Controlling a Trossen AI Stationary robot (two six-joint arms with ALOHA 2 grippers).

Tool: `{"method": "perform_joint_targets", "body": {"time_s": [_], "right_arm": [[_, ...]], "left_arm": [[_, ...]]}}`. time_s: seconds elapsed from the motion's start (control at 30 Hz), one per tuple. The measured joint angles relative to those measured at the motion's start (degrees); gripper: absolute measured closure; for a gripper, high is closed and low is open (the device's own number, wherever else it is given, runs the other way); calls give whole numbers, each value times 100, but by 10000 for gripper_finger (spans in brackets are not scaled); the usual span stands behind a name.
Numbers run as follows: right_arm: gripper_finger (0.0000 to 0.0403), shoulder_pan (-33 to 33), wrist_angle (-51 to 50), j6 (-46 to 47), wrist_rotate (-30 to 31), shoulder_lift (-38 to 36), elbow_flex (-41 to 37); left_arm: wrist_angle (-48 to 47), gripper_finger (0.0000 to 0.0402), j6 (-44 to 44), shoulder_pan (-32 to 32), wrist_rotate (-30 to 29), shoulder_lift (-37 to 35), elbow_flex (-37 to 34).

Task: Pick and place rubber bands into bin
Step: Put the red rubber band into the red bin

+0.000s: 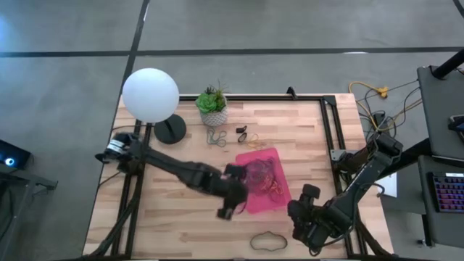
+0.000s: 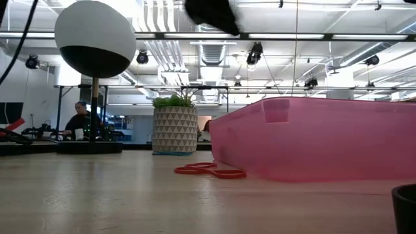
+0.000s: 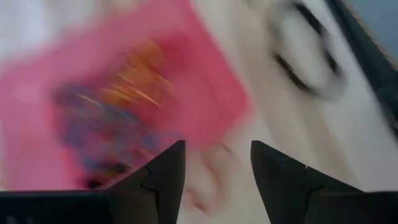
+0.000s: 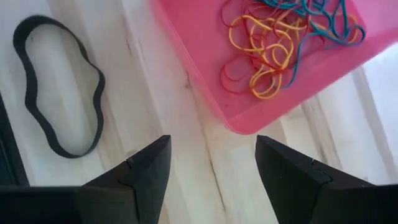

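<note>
The pink bin (image 1: 270, 194) lies mid-table and holds several rubber bands (image 4: 277, 43) in yellow, red and blue. My left gripper (image 1: 233, 203) hangs open above the table at the bin's near left side, with nothing between its fingers (image 3: 214, 168). My right gripper (image 4: 212, 155) stands open over bare wood off the bin's near right corner (image 4: 249, 121). A black band (image 4: 59, 87) lies flat near the front edge (image 1: 270, 239). Red bands (image 2: 209, 170) lie on the table beside the bin's left wall.
A white potted plant (image 1: 212, 109) and a globe lamp (image 1: 150, 94) stand at the far left. More loose bands (image 1: 243, 133) lie on the wood between the plant and the bin. Bare wood stretches left of the bin. A black frame (image 1: 335, 138) runs along the right edge.
</note>
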Motion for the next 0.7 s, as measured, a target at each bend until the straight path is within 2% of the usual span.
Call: {"method": "perform_joint_targets", "body": {"time_s": [0.1, 0.27, 0.37, 0.47, 0.7], "right_arm": [[183, -9, -18, -195, 14, -1, -4], [183, -47, -21, -264, 95, 0, -24], [183, -57, -21, -256, 96, 0, -26], [183, -57, -19, -180, 96, 0, -28], [183, -44, -18, 91, -88, 0, -30]], "left_arm": [[145, 235, -1, -337, 391, 6, -367], [1308, 235, 29, -630, 290, 161, -1233], [1675, 235, -330, -450, 154, 274, -1452], [1640, 235, -364, -227, 20, 349, -1569], [1647, 235, -267, 172, 338, 435, -1653]]}}
